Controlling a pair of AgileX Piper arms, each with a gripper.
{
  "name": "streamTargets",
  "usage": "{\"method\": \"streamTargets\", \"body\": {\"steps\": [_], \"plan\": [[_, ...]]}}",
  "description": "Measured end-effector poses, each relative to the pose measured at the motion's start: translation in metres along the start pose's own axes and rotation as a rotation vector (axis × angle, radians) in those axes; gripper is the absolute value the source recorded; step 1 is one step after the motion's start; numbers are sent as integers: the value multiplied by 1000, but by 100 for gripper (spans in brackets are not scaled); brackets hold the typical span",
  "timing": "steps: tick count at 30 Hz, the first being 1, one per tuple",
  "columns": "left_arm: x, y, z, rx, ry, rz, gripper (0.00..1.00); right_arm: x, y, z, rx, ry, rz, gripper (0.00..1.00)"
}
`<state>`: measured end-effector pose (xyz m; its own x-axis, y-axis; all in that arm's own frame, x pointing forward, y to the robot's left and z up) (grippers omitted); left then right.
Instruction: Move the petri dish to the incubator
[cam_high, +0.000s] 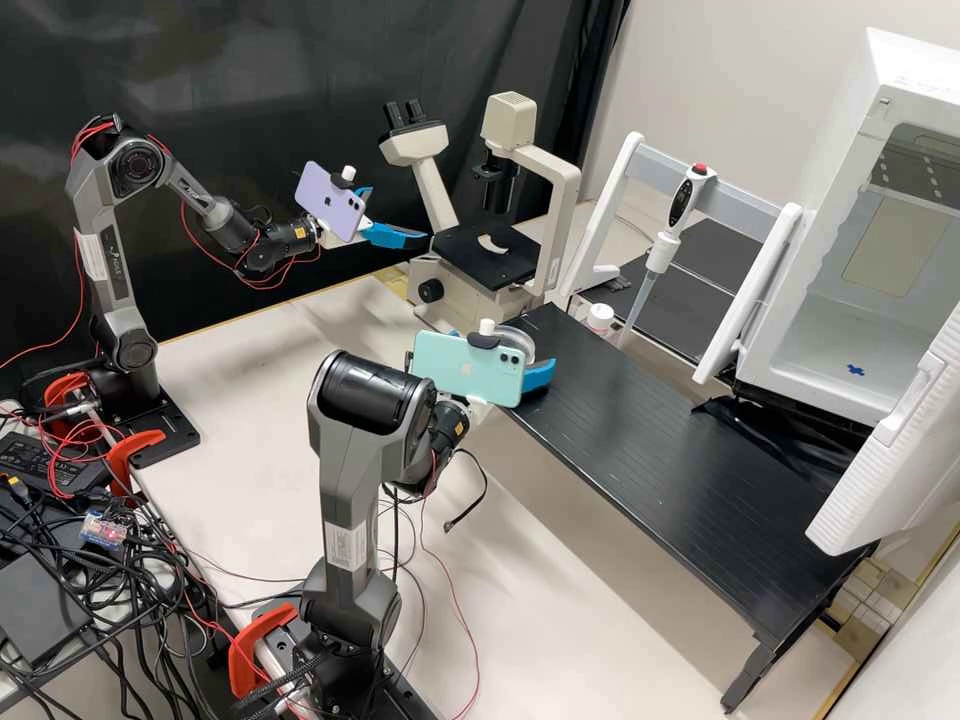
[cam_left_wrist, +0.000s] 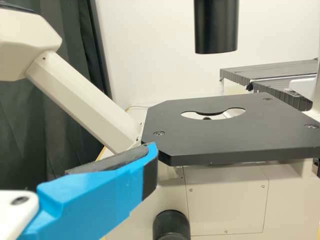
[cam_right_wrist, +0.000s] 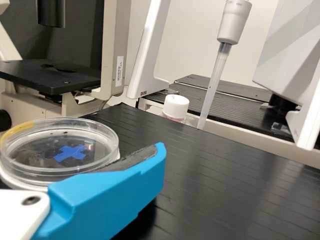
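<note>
The right hand (cam_high: 512, 350) is closed on the petri dish (cam_right_wrist: 37, 152). Its blue fingers stand apart with the dish held between them, and in its wrist view the dark inner pad (cam_right_wrist: 135, 159) of one finger meets the clear rim. The dish lies roughly level, with a blue cross showing through it, at the left end of the black counter (cam_high: 640, 455), reaching past that edge. The left hand (cam_high: 398, 215) is in the air at the left of the microscope (cam_high: 565, 190), its two fingers parted and nothing between them. In its wrist view, one blue finger shows close to a corner of the dark microscope stage (cam_left_wrist: 225, 137); whether they touch cannot be told.

The incubator (cam_high: 925, 85) is at the far right, well apart from the dish, with its door (cam_high: 895, 450) swung open. On its floor is a blue cross mark (cam_high: 856, 370). Between the microscope and the incubator, a pipette (cam_high: 662, 250) hangs nearly upright on a white stand (cam_high: 612, 205), tip down. A white-capped bottle (cam_right_wrist: 176, 106) sits just beside the pipette's tip, beyond the black counter's far edge.
</note>
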<state>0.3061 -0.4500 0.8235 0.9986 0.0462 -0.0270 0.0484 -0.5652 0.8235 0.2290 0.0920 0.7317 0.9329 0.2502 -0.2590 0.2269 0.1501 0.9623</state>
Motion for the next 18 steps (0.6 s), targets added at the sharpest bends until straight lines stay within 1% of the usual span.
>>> {"method": "streamTargets", "body": {"steps": [1,4,9,13,16,18], "plan": [[0,0,0,0,0,0,100,0,0,1,7,-1,-4,0],[0,0,0,0,0,0,100,1,0,3,13,9,-8,0],[0,0,0,0,0,0,100,3,2,3,12,23,-13,0],[0,0,0,0,0,0,100,4,2,5,12,19,-11,0],[0,0,0,0,0,0,100,4,3,6,22,16,-9,0],[0,0,0,0,0,0,100,5,4,7,35,8,-11,0]]}}
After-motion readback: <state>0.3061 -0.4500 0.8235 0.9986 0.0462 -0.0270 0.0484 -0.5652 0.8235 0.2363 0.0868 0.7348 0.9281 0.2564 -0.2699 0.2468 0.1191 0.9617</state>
